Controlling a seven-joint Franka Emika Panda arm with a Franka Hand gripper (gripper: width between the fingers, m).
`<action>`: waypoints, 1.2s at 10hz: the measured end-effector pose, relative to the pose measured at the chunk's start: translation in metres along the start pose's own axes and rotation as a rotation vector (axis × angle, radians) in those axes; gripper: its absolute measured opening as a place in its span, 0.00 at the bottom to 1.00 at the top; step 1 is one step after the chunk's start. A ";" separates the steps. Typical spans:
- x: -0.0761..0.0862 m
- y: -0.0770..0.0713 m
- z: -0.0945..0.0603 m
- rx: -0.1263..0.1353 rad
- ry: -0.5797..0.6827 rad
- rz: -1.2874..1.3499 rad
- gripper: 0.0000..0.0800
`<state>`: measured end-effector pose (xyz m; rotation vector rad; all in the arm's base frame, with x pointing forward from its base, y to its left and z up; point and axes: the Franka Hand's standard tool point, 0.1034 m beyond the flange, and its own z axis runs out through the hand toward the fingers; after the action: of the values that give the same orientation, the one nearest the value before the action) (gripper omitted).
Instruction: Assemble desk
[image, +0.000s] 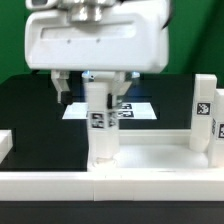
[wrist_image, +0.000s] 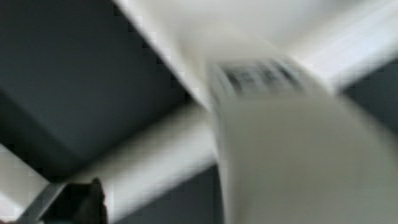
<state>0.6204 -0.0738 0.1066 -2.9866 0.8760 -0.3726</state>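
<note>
The white desk top (image: 150, 160) lies across the front, rim up. One white leg (image: 100, 125) with black square tags stands upright in its near-left part. A second tagged leg (image: 204, 118) stands upright at the exterior view's right end of the top. My gripper (image: 94, 90) hangs straight over the first leg, with the leg's upper end between the fingers. A dark finger (image: 62, 88) stands apart from the leg's side, so the jaws look open. The wrist view is blurred. It shows the leg (wrist_image: 285, 140) large, with one finger (wrist_image: 71, 205) clear of it.
The marker board (image: 135, 110) lies on the black table behind the leg. A white block (image: 4, 146) shows at the exterior view's left edge. A long white rail (image: 110, 190) runs along the front.
</note>
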 end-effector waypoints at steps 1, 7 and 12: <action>-0.004 0.005 0.004 -0.009 0.005 -0.004 0.81; 0.006 0.003 -0.001 -0.007 0.033 -0.007 0.81; 0.012 0.001 -0.027 0.159 -0.166 0.036 0.81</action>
<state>0.6237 -0.0794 0.1354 -2.8040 0.8406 -0.1809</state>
